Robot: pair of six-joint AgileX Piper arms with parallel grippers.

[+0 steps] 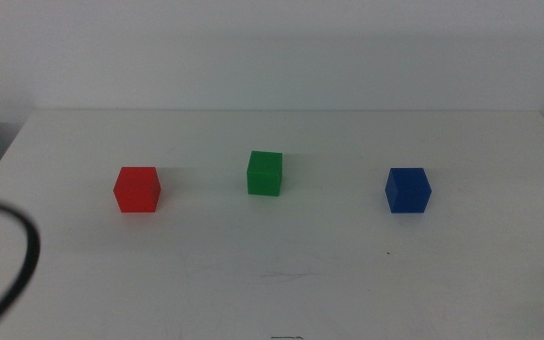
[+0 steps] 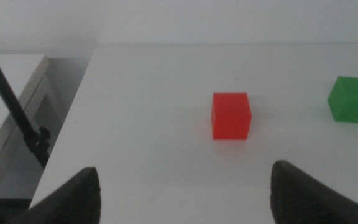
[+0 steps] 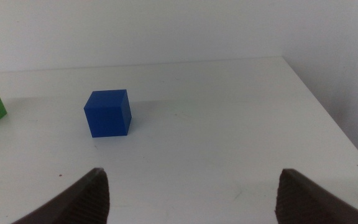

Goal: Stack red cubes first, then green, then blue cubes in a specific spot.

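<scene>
Plain white bench (image 1: 281, 274) against a pale wall, nothing fancy. Three matte cubes sit in a row across the middle of the frame, well apart: red cube (image 1: 137, 189) on the left, green cube (image 1: 264, 173) in the centre, blue cube (image 1: 408, 190) on the right. Left hand (image 2: 185, 193) is wide open, holding nothing, with the red cube ahead of it. Right hand (image 3: 191, 196) is wide open too, with the blue cube ahead and off to one side. A dark cable (image 1: 22, 260) loops at the lower left.
</scene>
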